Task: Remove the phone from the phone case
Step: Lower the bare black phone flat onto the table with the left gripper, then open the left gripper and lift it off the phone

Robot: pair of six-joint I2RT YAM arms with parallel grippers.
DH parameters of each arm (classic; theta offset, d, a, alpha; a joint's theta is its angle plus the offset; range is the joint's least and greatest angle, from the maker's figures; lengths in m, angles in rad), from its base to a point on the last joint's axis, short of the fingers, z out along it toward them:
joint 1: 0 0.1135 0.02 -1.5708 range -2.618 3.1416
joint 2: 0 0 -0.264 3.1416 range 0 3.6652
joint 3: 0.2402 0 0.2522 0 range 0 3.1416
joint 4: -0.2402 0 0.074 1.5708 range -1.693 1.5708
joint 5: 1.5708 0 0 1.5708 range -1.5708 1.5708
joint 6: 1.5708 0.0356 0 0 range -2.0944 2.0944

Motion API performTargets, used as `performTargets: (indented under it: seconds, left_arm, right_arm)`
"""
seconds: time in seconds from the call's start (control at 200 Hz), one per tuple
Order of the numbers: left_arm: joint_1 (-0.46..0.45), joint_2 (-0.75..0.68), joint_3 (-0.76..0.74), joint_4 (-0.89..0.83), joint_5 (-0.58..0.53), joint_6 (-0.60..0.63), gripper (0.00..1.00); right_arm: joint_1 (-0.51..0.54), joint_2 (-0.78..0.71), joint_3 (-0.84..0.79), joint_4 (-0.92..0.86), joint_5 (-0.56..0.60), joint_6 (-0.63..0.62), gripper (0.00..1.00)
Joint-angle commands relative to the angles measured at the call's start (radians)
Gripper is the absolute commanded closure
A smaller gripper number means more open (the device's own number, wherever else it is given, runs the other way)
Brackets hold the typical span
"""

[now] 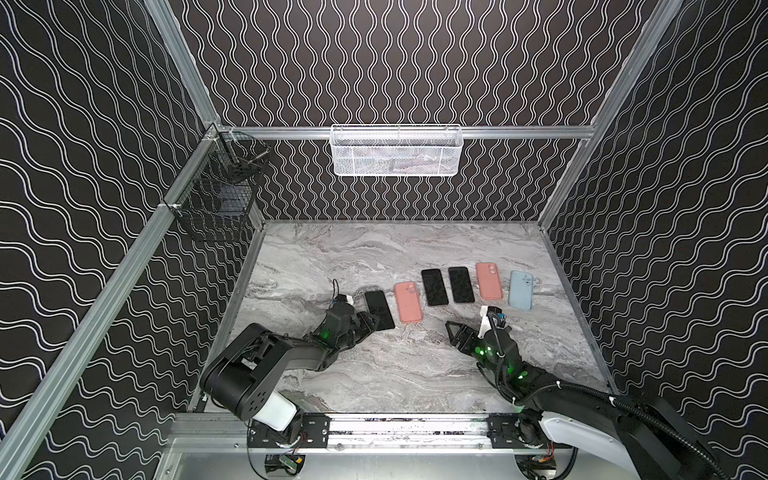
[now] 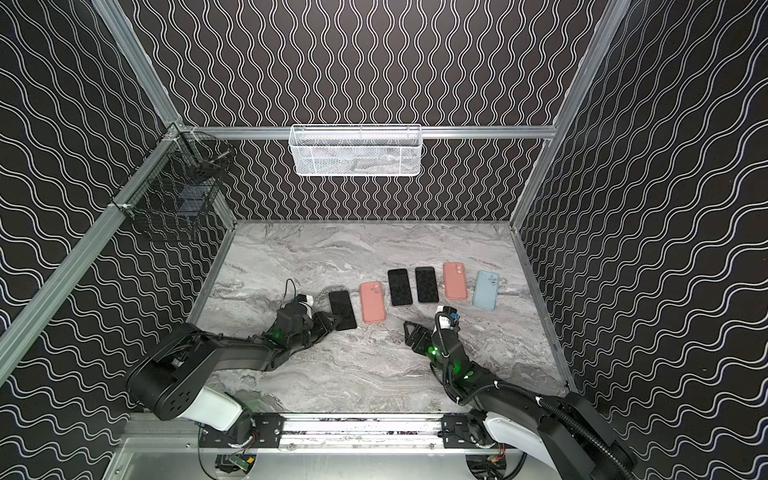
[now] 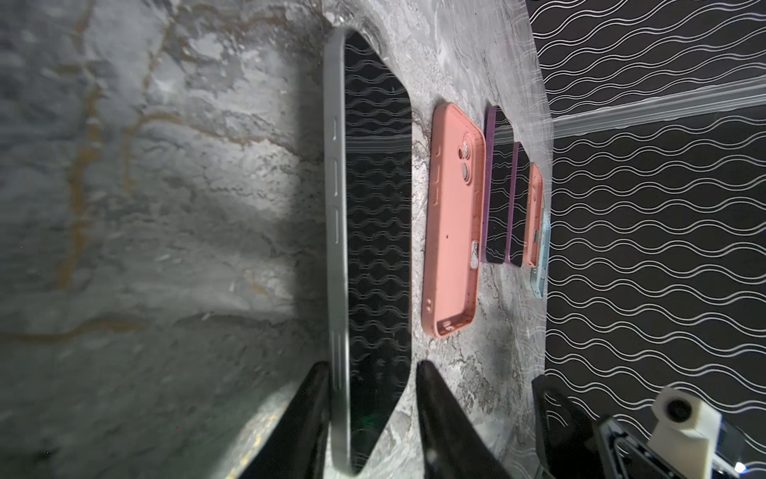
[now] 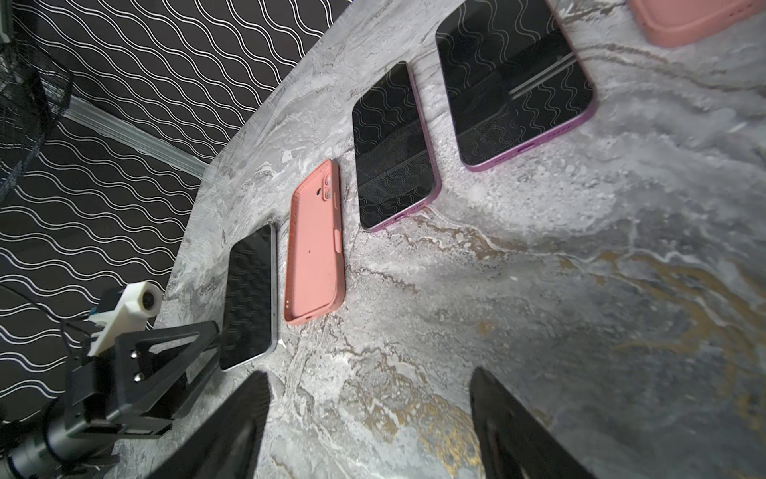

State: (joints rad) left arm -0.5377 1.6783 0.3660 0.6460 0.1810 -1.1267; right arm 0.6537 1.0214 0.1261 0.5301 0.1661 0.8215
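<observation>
A black-screened phone [image 1: 379,309] [image 3: 375,232] with a silver edge lies flat on the marble table, just left of an empty pink phone case [image 1: 408,302] [image 4: 315,253] lying hollow side up. My left gripper [image 1: 369,323] [image 3: 371,369] is open and straddles the phone's near end. One finger [image 3: 315,410] rests against the silver edge; the other finger [image 3: 435,406] stands apart from the phone. My right gripper [image 1: 454,330] [image 4: 369,375] hovers open over bare marble in front of the row, nothing between its fingers.
Further right in the row lie two black phones with purple edges [image 1: 434,286] [image 1: 461,284], a second pink case [image 1: 489,280] hollow side up, and a light blue case [image 1: 521,289]. A white mesh basket [image 1: 397,150] and a black wire basket [image 1: 216,203] hang on the walls.
</observation>
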Motion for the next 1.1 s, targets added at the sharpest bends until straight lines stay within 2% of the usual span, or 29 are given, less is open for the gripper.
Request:
performTargets:
  seconds: [0.0,0.22,0.43,0.496,0.571,0.766,0.906,1.016,1.096]
  left_arm:
    - [-0.001,-0.021,0.006,0.006,-0.006,0.020,0.62]
    - [-0.001,-0.114,0.041,-0.131,-0.021,0.050,0.62]
    - [0.000,-0.265,0.119,-0.348,-0.031,0.100,0.58]
    - [-0.001,-0.332,0.169,-0.467,-0.061,0.154,0.52]
    - [0.006,-0.408,0.223,-0.572,-0.090,0.211,0.37]
    - [0.058,-0.523,0.346,-0.723,-0.077,0.335,0.02]
    - [0.137,-0.572,0.432,-0.812,-0.023,0.443,0.01]
    - [0.202,-0.599,0.495,-0.872,0.014,0.531,0.01]
    - [0.231,-0.605,0.561,-0.945,0.005,0.599,0.01]
  right_arm:
    - [0.000,0.006,0.020,0.005,-0.001,-0.016,0.22]
    - [0.000,0.030,0.038,0.016,-0.011,-0.024,0.22]
    - [0.000,0.007,0.057,-0.010,0.001,-0.058,0.21]
    - [-0.002,-0.018,0.078,-0.053,0.024,-0.084,0.21]
    - [-0.006,-0.048,0.108,-0.100,0.032,-0.140,0.18]
    - [-0.047,-0.085,0.220,-0.234,-0.013,-0.273,0.15]
    - [-0.079,-0.099,0.294,-0.308,-0.059,-0.358,0.13]
    - [-0.129,-0.107,0.349,-0.366,-0.137,-0.432,0.11]
    - [-0.162,-0.103,0.406,-0.430,-0.184,-0.484,0.07]
